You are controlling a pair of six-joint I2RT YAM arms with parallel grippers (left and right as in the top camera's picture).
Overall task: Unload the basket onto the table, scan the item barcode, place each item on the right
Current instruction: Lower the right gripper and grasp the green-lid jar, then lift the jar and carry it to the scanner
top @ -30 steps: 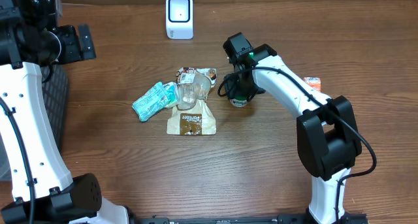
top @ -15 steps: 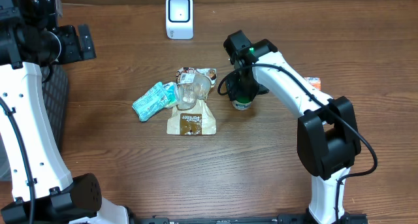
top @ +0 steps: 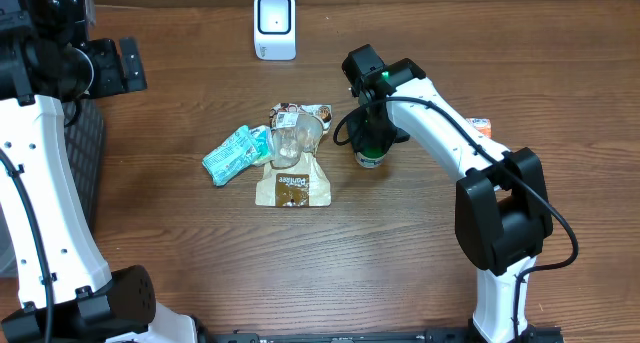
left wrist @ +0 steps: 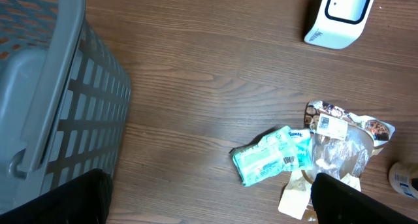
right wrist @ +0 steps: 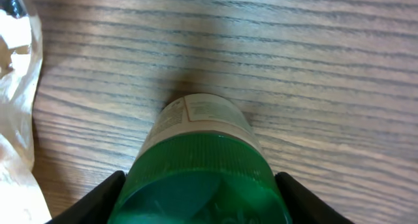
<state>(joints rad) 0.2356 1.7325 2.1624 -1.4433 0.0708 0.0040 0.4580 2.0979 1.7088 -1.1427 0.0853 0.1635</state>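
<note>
Our right gripper (right wrist: pixel 199 194) straddles the bottle's green cap (right wrist: pixel 196 175), but we cannot tell whether it is clamped. The white-labelled bottle (top: pixel 371 159) stands upright just right of the pouches (top: pixel 290 186). Against 1 second ago, both sit slightly further right.

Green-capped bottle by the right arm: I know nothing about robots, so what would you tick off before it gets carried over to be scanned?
1. Green-capped bottle sits inside the right gripper: ok, one of the fingers on each side of the cap.
2. Grip is firm enough to lift: cannot tell; contact is not clear.
3. Barcode located: cannot tell; the white label shows only small print from here.
4. Scanner unobstructed: ok, bare table in front of it.
5. Left gripper out of the way: ok, open, up beside the gray basket.
6. Packet pile clear of the bottle: ok, apart on its left.
</note>
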